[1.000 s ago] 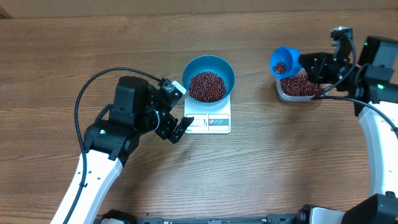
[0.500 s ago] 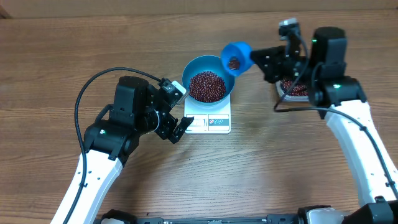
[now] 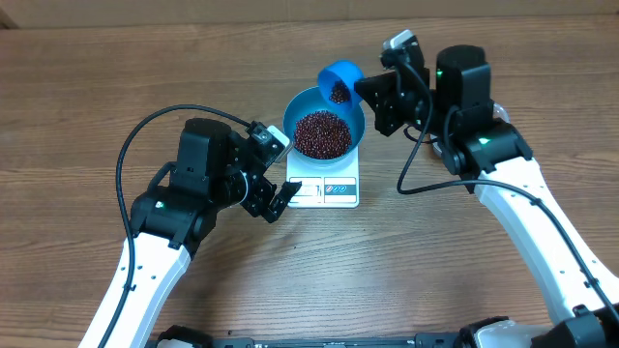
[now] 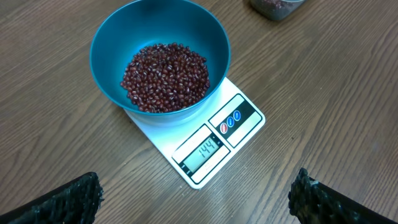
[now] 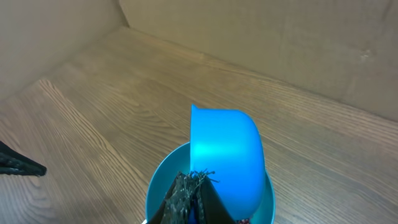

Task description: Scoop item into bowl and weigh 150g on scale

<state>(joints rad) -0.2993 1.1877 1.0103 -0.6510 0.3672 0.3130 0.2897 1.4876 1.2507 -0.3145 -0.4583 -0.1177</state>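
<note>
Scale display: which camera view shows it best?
Left wrist: the scale display faces the camera unobstructed, digits legible. Overhead shows it tiny and unreadable. The right wrist view shows only the scoop and bowl rim, no scale.

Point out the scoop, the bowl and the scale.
scoop (image 3: 337,73): overhead view, blue cup wall.
bowl (image 4: 112,43): left wrist view, bare inner wall.
scale (image 4: 203,149): left wrist view, display window.

Even, bright light fell from above, leaving only faint, soft shadows on the table (image 3: 406,271). The overhead and left wrist views were sharp; in the right wrist view the fingers (image 5: 186,200) at 6 o'clock looked blurred.
</note>
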